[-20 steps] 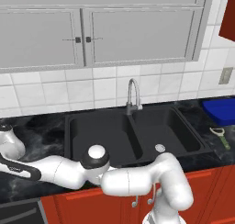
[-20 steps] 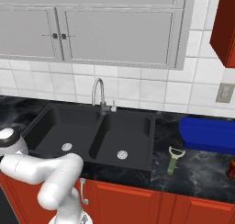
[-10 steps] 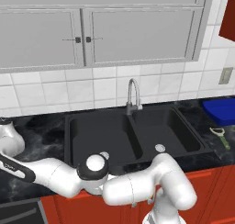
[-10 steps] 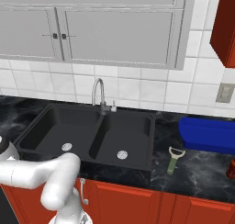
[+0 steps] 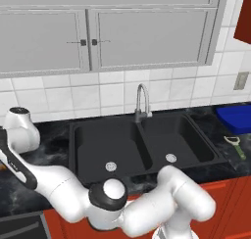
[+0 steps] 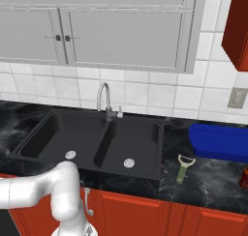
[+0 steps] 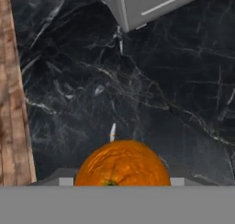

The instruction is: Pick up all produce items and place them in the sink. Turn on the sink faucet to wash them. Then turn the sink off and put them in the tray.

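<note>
Orange (image 7: 122, 164) is held at the bottom middle of the hand view, above the dark counter (image 7: 151, 81). The gripper looks like it is squeezing the orange, getting ready to carry it to the sink (image 5: 142, 145).

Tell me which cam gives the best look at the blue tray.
Right base view. The blue tray sits on the counter right of the sink, with most of its length and raised rim visible. The left base view catches just its near corner at the right edge.
</note>
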Robot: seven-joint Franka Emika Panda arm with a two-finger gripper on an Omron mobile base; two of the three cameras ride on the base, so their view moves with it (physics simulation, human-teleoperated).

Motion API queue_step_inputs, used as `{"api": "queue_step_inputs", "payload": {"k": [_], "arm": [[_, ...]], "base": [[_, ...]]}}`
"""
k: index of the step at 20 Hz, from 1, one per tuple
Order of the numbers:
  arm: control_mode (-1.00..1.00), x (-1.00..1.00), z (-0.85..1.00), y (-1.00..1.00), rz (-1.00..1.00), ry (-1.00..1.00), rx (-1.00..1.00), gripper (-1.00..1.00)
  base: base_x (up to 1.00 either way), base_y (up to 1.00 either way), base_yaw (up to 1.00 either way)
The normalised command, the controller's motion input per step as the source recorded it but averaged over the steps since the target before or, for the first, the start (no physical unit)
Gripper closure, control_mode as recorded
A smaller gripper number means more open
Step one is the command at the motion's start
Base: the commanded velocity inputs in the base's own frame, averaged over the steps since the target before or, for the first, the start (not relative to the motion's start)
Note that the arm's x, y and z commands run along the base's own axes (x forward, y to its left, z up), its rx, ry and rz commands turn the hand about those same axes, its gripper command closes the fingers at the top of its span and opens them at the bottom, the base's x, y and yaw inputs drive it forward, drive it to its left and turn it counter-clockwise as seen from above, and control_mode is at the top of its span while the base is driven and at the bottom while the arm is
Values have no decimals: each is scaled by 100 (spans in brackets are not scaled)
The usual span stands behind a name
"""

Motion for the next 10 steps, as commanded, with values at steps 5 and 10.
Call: {"api": "queue_step_inputs", "payload": {"k": [5, 10], "arm": [[-100, -7, 36, -93, -12, 0, -1, 100], [-100, -1, 30, -94, -15, 0, 0, 100]], "base": [[0, 0, 0], [0, 0, 0]]}}
